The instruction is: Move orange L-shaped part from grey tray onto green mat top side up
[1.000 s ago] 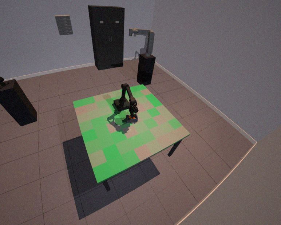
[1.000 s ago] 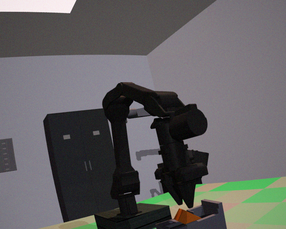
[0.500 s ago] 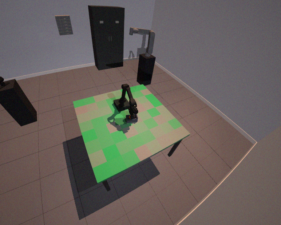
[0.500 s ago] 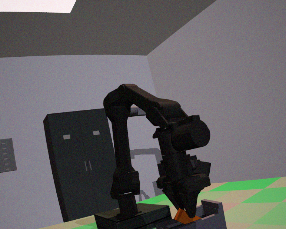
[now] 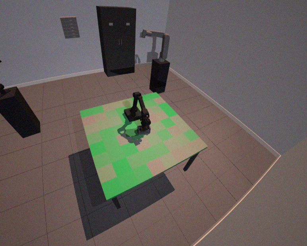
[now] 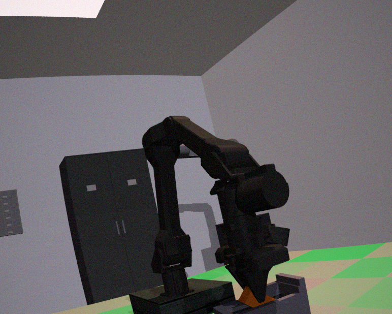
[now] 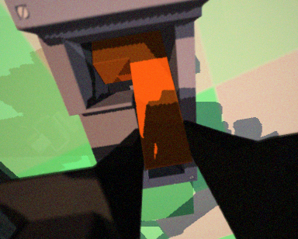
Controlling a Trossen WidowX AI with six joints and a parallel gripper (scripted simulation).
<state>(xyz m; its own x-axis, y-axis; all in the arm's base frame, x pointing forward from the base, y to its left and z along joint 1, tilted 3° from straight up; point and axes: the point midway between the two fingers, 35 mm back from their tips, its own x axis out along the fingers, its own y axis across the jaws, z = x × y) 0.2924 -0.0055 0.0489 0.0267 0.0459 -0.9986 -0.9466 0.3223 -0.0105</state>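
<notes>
Reaching down over the grey tray [image 5: 144,132] [image 6: 291,304] [image 7: 184,66], I had my hand [image 5: 145,127] [image 6: 253,295] [image 7: 161,129] pointed at its pocket, one finger on each side of the orange L-shaped part [image 5: 141,129] [image 6: 249,296] [image 7: 153,81]. My hand was clenched on the straight bar of that part; in the wrist view both fingers met its long sides, with only the bar's width between them. The part was within the tray, tilted rather than flush: its L-shaped end sat low and shaded in the wide section of the pocket, while the bar's other end stood up, over the narrow section. A bright orange patch lit the bar toward the L-shaped end, and shadow covered most of the stretch between my fingers. A screw head [image 7: 22,12] showed on the tray's raised end wall. The tray stood on the desk [image 5: 158,166] [image 6: 359,270] [image 7: 252,35], whose top was patched in greens and pinkish tan, near my arm's base [image 5: 127,116] [image 6: 143,296]. My arm bent over from that base and came down to the tray. Behind the desk, a dark cabinet [image 5: 117,41] [image 6: 101,209] stood against the wall.
</notes>
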